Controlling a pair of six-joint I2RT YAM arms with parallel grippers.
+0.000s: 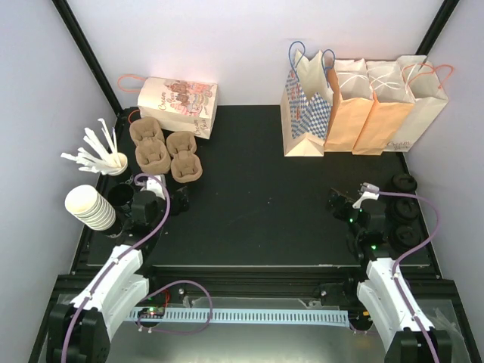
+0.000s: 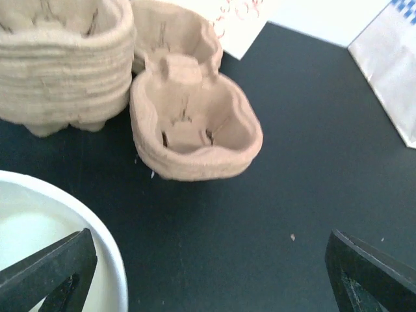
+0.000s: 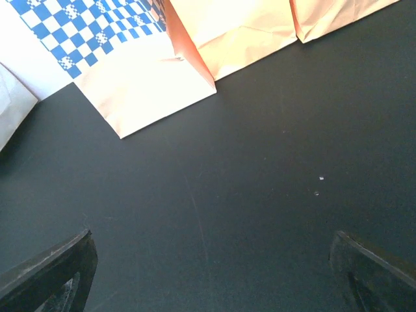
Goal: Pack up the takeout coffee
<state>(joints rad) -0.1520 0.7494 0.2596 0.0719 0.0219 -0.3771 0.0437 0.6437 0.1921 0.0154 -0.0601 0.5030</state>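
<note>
The takeout coffee cups are stacked at the left side; black lids (image 1: pixel 403 208) sit at the right edge. The left gripper (image 2: pixel 208 273) and right gripper (image 3: pixel 211 273) are spread wide, holding nothing. Pulp carriers (image 2: pixel 195 123) lie far left. The printing on the bags (image 1: pixel 363 106) is illegible.
</note>
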